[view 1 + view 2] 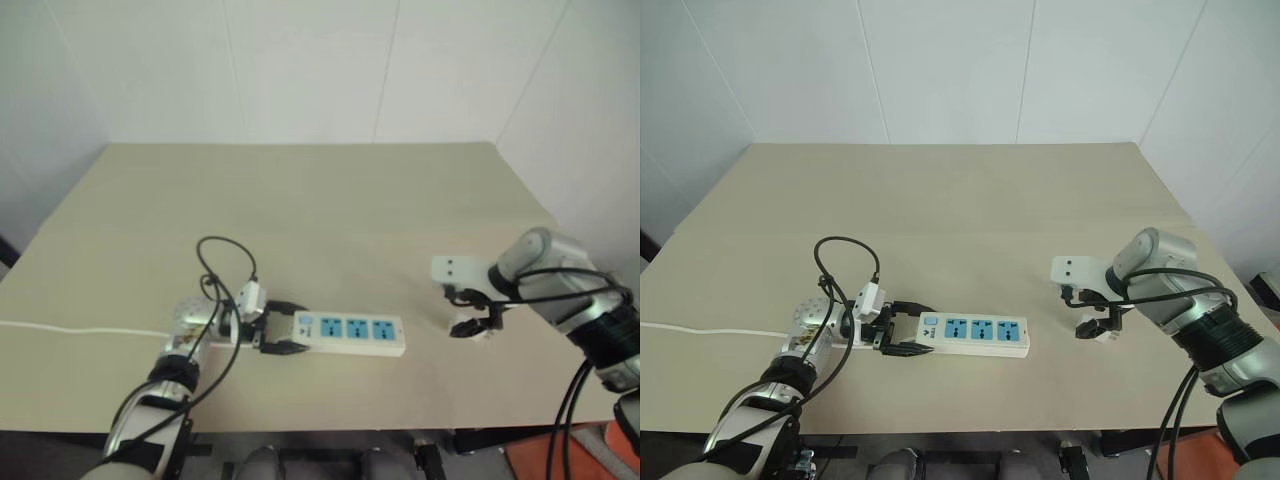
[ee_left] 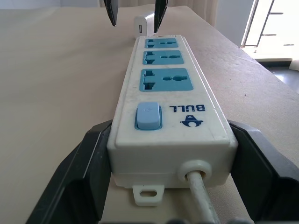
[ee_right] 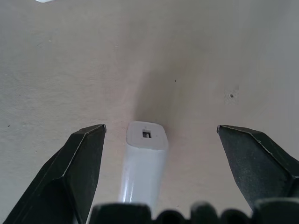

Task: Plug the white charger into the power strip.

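A: Where is the power strip [image 1: 975,335]?

B: It lies flat on the table [image 1: 940,200]. The left end effector [image 1: 902,337] pinches its switch end, one black finger on each side.

A: And the white charger [image 3: 142,161]?

B: It sits on the table too, well apart from the strip. The right end effector [image 3: 161,140] hangs over it, fingers spread wide, one on each side, not touching it.

**Both arms low, fingers spread**

The left end effector [image 1: 902,333] lies level, its two black fingers clamped against the sides of a bar. The right end effector [image 1: 1095,326] points steeply down, black fingers [image 3: 79,161] wide apart, nothing gripped.
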